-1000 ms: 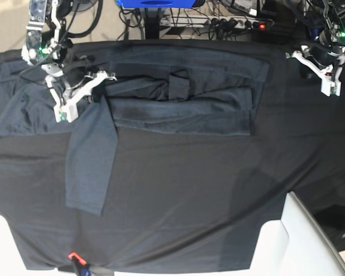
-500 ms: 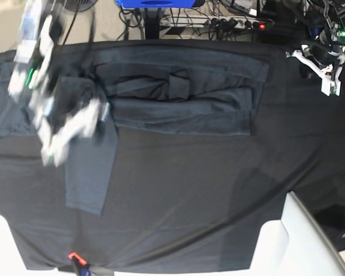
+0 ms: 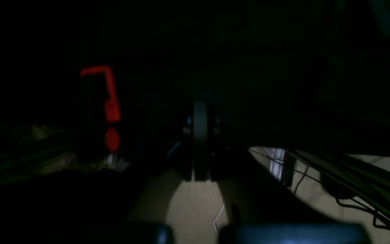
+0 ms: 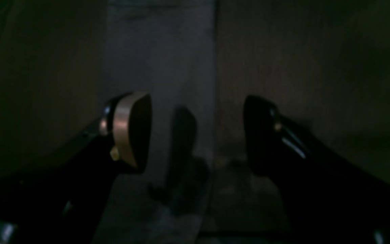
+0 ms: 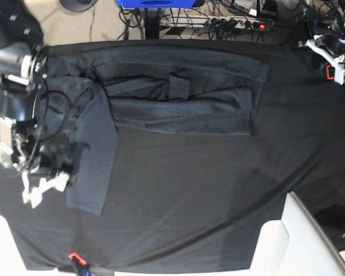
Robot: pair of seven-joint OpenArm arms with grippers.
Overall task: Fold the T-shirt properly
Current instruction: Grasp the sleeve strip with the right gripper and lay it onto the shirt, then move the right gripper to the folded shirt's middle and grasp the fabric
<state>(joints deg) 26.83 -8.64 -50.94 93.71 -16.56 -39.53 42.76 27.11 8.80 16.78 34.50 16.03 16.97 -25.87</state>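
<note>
The dark slate-grey T-shirt (image 5: 184,92) lies across the back of the black-covered table (image 5: 190,195), its body gathered into a wide band. Its left part is folded inward, and one long sleeve (image 5: 92,167) runs toward the front. My right gripper (image 5: 43,192) hovers just left of that sleeve's end. In the right wrist view the right gripper (image 4: 196,135) is open and empty, over a lighter grey strip of cloth (image 4: 161,51). My left gripper (image 5: 338,63) sits at the table's back right corner, off the shirt. The left gripper (image 3: 200,142) shows shut and empty in its dark wrist view.
A white chair-like object (image 5: 293,241) juts in at the front right. Cables and a power strip (image 5: 230,23) lie behind the table, beside a blue object (image 5: 155,3). A red clip (image 5: 75,257) sits at the front edge. A red clamp (image 3: 108,95) shows in the left wrist view.
My right arm swung from the shirt's upper left down to the front left, and its jaws opened and let the cloth go. The shirt's left part now lies folded inward. The left gripper shifted slightly up and right.
</note>
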